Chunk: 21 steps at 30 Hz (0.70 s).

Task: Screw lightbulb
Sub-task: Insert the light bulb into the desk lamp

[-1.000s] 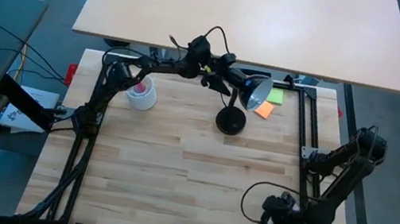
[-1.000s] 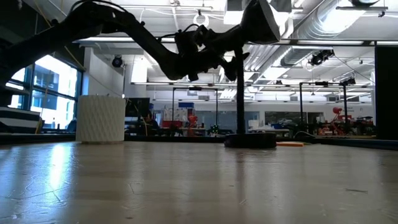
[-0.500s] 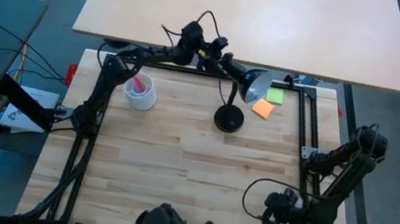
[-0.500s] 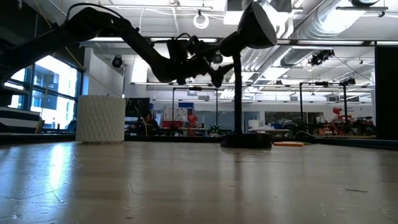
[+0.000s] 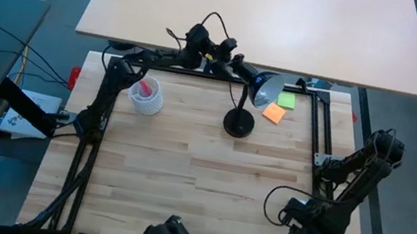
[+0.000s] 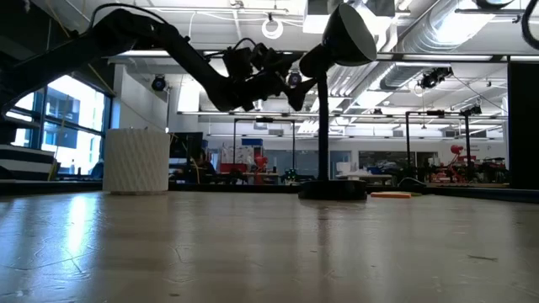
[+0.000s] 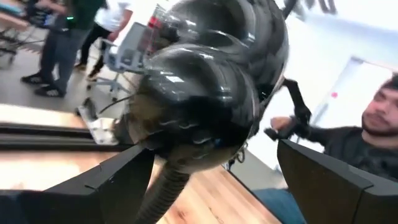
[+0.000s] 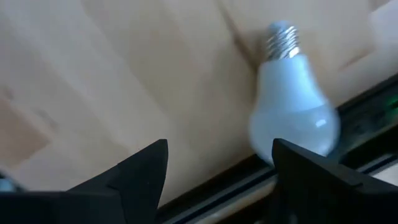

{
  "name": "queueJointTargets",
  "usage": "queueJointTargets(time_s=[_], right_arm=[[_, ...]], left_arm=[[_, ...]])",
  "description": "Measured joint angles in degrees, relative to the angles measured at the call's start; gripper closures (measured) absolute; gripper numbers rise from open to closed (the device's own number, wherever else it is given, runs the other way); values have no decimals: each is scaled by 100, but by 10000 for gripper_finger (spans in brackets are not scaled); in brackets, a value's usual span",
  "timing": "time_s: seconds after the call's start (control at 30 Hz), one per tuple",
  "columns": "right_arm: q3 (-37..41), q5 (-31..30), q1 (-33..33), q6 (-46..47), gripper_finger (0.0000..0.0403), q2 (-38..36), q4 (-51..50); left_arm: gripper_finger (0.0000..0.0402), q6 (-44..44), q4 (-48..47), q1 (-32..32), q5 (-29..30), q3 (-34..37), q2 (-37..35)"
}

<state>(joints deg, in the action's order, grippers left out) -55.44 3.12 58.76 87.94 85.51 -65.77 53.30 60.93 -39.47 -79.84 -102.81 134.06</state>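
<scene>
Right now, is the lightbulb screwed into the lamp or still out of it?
Out. The lightbulb lies on its side on the wooden table, bare screw base showing, ahead of the right gripper's open jaws.

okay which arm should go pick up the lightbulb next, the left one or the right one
The right. The right gripper hangs open just short of the lightbulb, which lies on the table by its edge. The left gripper is at the far side, behind the desk lamp head.
</scene>
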Motion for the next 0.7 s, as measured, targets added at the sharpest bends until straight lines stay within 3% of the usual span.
queueJointTargets(time_s=[0.17, 0.37, 0.5, 0.7], right_arm=[[0, -327, -107, -571, 116, -10, -514], [0, -704, -100, -822, 116, -25, -942], [0, -728, -116, -951, 116, -204, -983], [343, -699, -133, -933, 116, -810, -889]], left_arm=[[66, 22, 463, 196, 0, 517, -306], [66, -473, 917, 444, 377, 2101, -1118], [66, -1163, 900, 566, 922, 3055, -1777], [66, -1983, 139, 585, 1972, 3843, -2428]])
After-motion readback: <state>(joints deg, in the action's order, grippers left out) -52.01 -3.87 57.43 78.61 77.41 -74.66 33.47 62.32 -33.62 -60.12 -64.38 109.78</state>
